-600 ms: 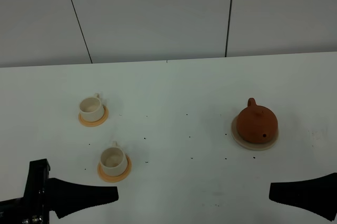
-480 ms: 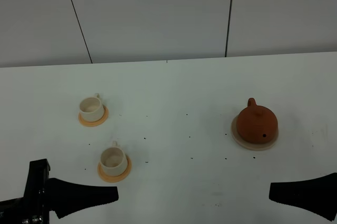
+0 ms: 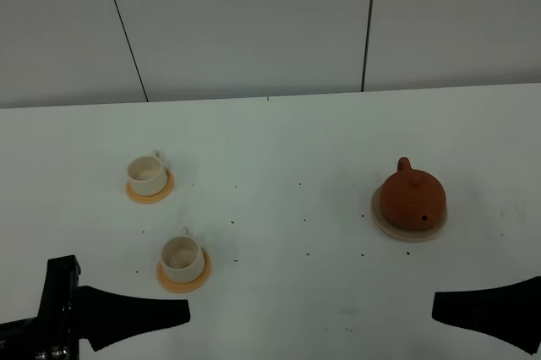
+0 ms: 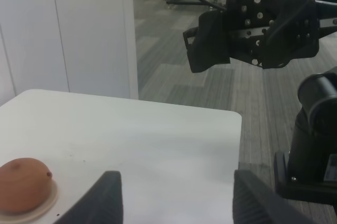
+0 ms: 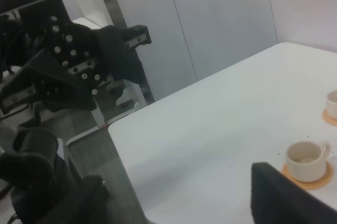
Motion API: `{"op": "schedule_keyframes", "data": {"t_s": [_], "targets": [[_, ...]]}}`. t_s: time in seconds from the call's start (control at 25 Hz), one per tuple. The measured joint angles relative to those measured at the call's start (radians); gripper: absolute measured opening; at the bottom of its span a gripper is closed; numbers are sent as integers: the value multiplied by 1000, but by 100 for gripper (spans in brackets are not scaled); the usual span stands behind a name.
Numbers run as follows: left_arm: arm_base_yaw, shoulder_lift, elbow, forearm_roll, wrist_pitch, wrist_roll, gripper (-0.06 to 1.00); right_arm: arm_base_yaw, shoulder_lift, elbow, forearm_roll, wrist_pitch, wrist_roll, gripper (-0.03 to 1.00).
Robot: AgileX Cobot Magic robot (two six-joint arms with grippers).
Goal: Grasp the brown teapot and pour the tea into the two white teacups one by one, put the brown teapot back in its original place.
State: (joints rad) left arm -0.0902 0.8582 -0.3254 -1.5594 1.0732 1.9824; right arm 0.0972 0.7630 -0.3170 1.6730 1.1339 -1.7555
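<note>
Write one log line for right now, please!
teapot: on coaster, untouched | cups: on saucers | left jaws: open | right jaws: open

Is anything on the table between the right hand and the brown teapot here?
Nothing visible does. The right hand hangs open at the near edge. The brown teapot stands on its coaster beyond it, with only bare white table between them. The far teacup and near teacup sit well off to the left.
</note>
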Motion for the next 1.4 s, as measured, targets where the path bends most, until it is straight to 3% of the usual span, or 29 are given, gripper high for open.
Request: {"op": "schedule_keyframes", "data": {"t_s": [0.68, 0.84, 0.96, 1.16, 1.28, 1.4], "targets": [[0, 0, 0, -1, 39, -13, 53, 0, 0, 0, 5, 0, 10, 56], [0, 0, -4, -1, 46, -126, 51, 0, 0, 0, 13, 0, 20, 56], [0, -1, -29, 29, 10, -269, 44, 0, 0, 0, 15, 0, 41, 56], [0, -88, -158, 264, -116, -506, 24, 0, 0, 0, 15, 2, 56, 56], [0, -194, -276, 481, -151, -721, 13, 0, 0, 0, 15, 2, 56, 56], [0, -301, -385, 747, -141, -1031, 5, 0, 0, 0, 22, 2, 57, 56]]}}
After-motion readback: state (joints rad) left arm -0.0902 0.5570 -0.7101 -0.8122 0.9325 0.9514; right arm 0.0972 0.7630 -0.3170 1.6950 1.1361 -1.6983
